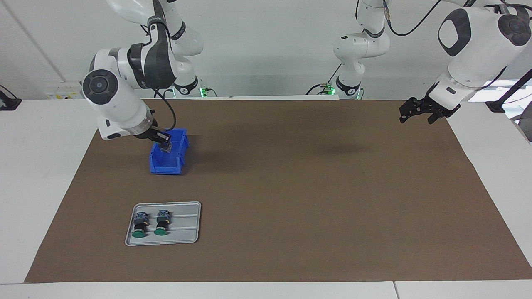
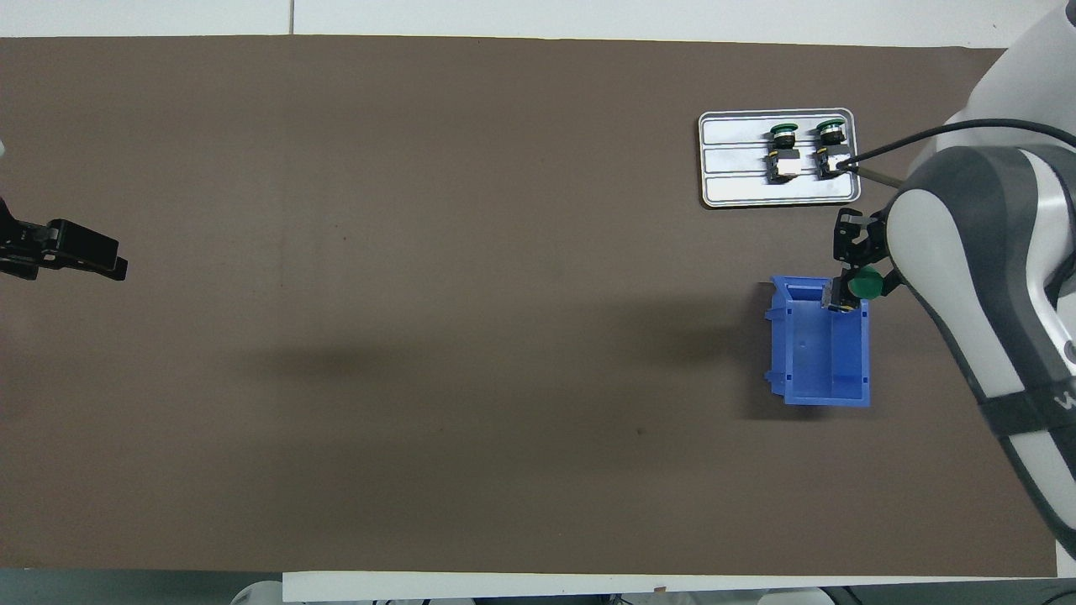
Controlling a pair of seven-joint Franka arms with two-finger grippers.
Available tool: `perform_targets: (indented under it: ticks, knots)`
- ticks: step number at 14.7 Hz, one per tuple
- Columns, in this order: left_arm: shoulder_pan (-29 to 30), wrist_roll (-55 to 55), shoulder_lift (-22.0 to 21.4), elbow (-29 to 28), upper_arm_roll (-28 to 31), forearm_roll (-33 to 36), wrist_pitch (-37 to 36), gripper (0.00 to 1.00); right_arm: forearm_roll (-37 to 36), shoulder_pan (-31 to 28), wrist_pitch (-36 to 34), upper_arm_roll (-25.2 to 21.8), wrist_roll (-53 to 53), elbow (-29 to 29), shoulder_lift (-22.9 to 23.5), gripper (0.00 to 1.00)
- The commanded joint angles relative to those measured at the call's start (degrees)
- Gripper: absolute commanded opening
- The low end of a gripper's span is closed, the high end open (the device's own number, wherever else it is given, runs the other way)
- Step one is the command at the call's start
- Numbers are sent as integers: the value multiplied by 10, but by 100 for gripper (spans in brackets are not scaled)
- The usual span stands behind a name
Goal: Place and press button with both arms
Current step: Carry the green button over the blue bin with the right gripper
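My right gripper hangs over the farther end of a blue bin, shut on a button whose green cap shows beside the fingers. Two more green-capped buttons lie side by side on a grey tray, which sits farther from the robots than the bin. My left gripper waits open and holds nothing, raised over the edge of the brown mat at the left arm's end of the table.
A brown mat covers most of the white table. The bin and the tray both stand toward the right arm's end. The right arm's bulky forearm leans over the table edge beside the bin.
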Motion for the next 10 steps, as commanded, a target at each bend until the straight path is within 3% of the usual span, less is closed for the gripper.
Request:
perform_targets:
  ticks: [1,8,10]
  knots:
    - [6,7,-14,-13,-3,5,2,100,-36,25,41,6,19,-113,-78,12]
    - [6,7,-14,-13,-3,5,2,100,-52,20,78,7,17,-145,-88,12]
    - [6,7,-14,-13,-3,5,2,100,-67,17,122,7,17,-158,-91,12]
